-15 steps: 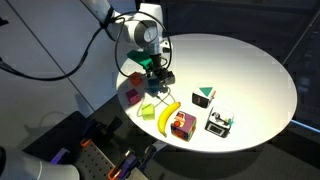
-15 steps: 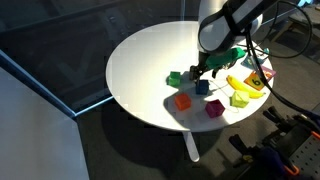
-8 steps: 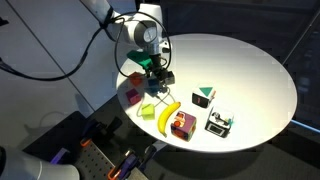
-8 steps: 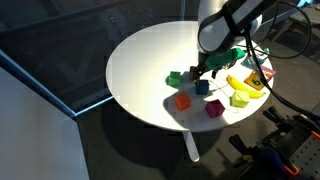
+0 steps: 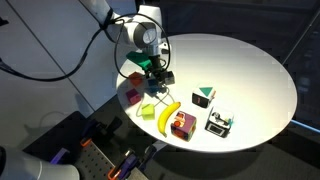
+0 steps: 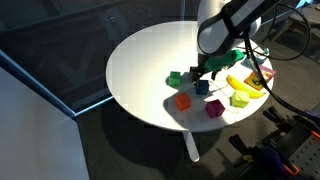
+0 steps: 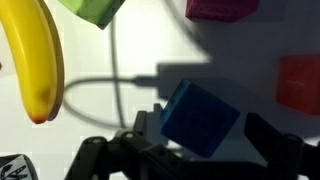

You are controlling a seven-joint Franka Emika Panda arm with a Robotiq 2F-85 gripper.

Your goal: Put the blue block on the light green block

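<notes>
Blue block [image 7: 200, 118] sits right between the claw's fingers in the wrist view, turned a bit cornerwise to them. In an exterior view [image 6: 202, 87] it looks to be down on the white table [image 6: 140, 60], directly under the gripper [image 6: 207, 72].

What changed over the last second? Pretty much nothing. The arm, the claw and every block sit in the same spots across both exterior views. So the gripper [image 7: 200, 124] is parked wide open above the cube, and the read is that the robot is still lining up, not squeezing. The fingers don't pinch it yet. There seems to be a sliver of white on the right side. The stacking itself hasn't started.

The light green block [image 7: 95, 10] is at about 11 o'clock from the blue one in the wrist view, near but apart, with nothing on top of it [image 6: 240, 100].

Neighbours, all from the blue cube in the wrist view:
- banana [image 7: 35, 60] out at 9 to 10 o'clock, just beside the light green block
- magenta cube [image 7: 220, 8] at 12
- orange-red cube [image 7: 300, 82] at 2 to 3

The darker green cube [image 6: 175, 78] is well off the route. The banana next to the target is probably the main thing to watch when the claw comes down to release. The path over looks open.
</notes>
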